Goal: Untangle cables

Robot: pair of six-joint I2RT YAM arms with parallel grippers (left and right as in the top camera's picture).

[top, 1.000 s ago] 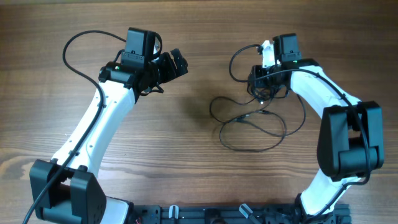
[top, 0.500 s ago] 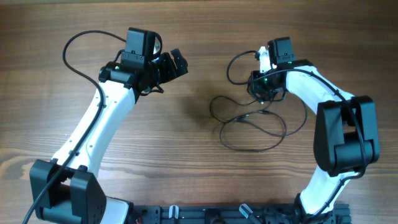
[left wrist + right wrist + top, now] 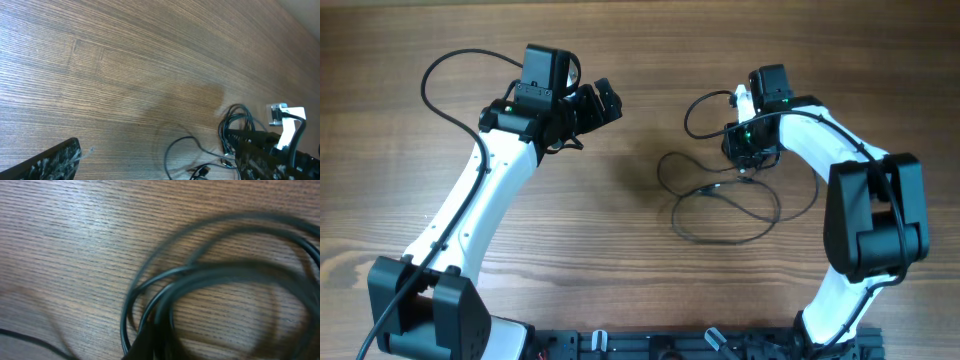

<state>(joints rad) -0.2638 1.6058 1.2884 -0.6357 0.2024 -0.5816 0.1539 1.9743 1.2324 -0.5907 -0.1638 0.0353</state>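
- A brown wood-grain tabletop (image 3: 570,230) is filling all three views, its grain running left to right in the overhead frame and slanting in the left wrist frame
- A black mounting bar (image 3: 650,347) is lying along the bottom edge of the overhead frame, with both white-and-black arms rising from it
- The left arm's own thick lead (image 3: 450,65) is looping out toward the upper left of the overhead frame
- The left fingers (image 3: 603,103) are standing spread wide in the upper middle-left of the overhead frame, gripping nothing and touching nothing; in the left wrist view they are showing as dark tips in the lower left and lower right corners
- The right fingers (image 3: 152,347) are sitting closed right down, showing only as a dark blurred wedge at the bottom edge of the right wrist frame
- Several strands are running into that wedge, so the right fingers are pinching the cables (image 3: 712,189) at the upper right end of the spread
- The cables are lying right of centre in the overhead frame, well apart from the left fingers
- They are looking like thin black cords in loose overlapping loops, one wide oval sagging toward the lower middle and a small plug end showing near the centre of the spread
- Near the pinch the cords are bunching into a tighter coil, which is appearing at the lower right of the left wrist frame
- Up close in the right wrist view the loops are crossing one another and looking blurred
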